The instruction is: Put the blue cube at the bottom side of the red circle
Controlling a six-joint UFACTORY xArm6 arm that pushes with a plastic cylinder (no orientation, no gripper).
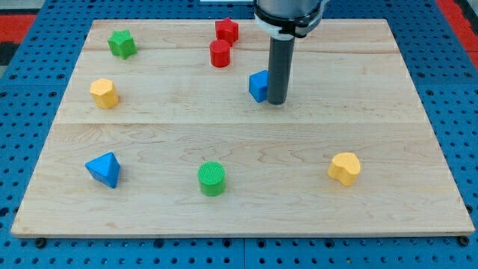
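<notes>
The blue cube (258,85) sits on the wooden board (239,202), above the board's middle. The red circle, a short red cylinder (220,54), stands up and to the left of it, well apart. My tip (276,101) is down on the board right beside the blue cube's right side, touching or nearly touching it. The rod partly hides the cube's right edge.
A red star-like block (227,31) sits just above the red circle. A green star block (122,43) and a yellow hexagon block (104,93) are at the left. A blue triangle block (104,169), a green cylinder (211,178) and a yellow heart block (344,168) lie near the bottom.
</notes>
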